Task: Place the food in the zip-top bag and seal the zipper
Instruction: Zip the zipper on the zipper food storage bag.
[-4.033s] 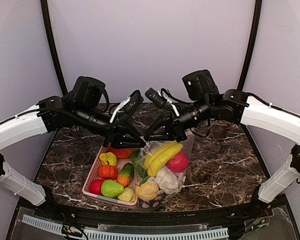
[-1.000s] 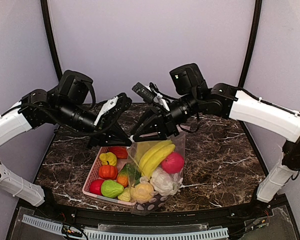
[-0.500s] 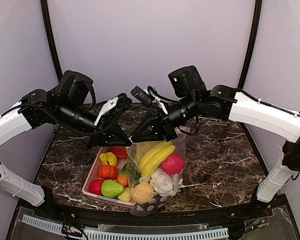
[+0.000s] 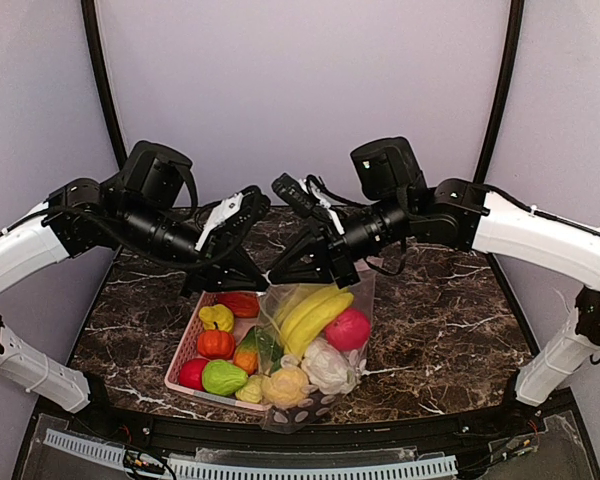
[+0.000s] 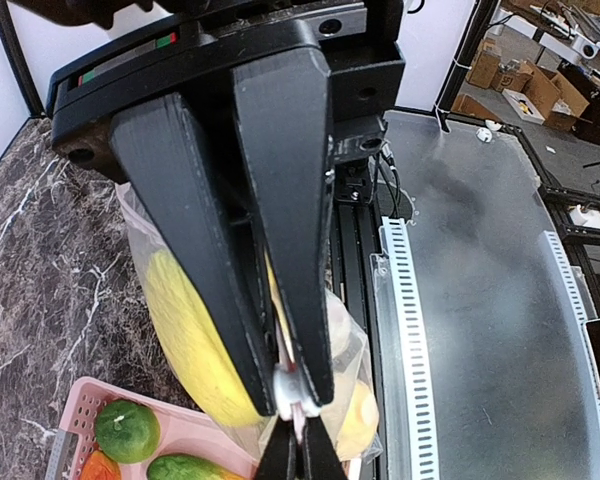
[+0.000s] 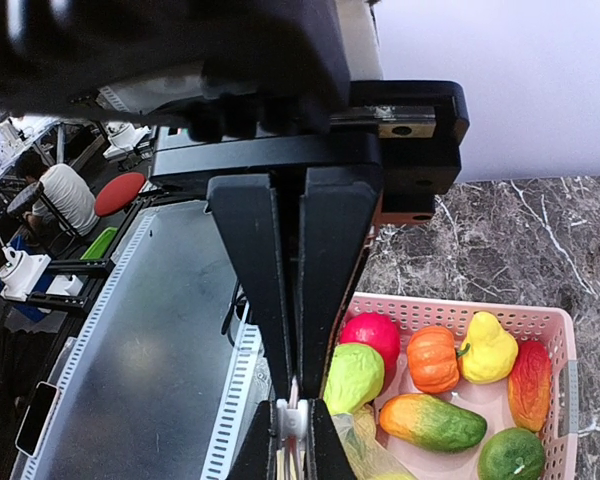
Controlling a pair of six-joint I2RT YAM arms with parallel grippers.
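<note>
no legible text, no labels, no numbers

Clear dotted zip-top bag (image 4: 298, 408) upright, banana (image 4: 315, 312), red fruit (image 4: 347, 328), cauliflower (image 4: 327, 365) inside

Place: robotics lab or workshop.
Enclosure: plain lilac backdrop panels (image 4: 300, 80) around a marble-look surface (image 4: 450, 320).
Beyond: cardboard boxes (image 5: 535, 95), a seated person (image 6: 65, 195), red stool (image 6: 120, 192).

Soft, even light falls from above in the overhead view. The lilac wall (image 4: 300, 80) glows brightest at centre, and shadows on the marble table (image 4: 450, 330) are faint. The zip-top bag (image 4: 365, 285) carries small glints. My left gripper (image 5: 295, 395) looks sharp, with straight lines bowing near the edges. Above my right gripper (image 6: 292, 400), the housing (image 6: 160, 50) is smeared out of focus.
</note>
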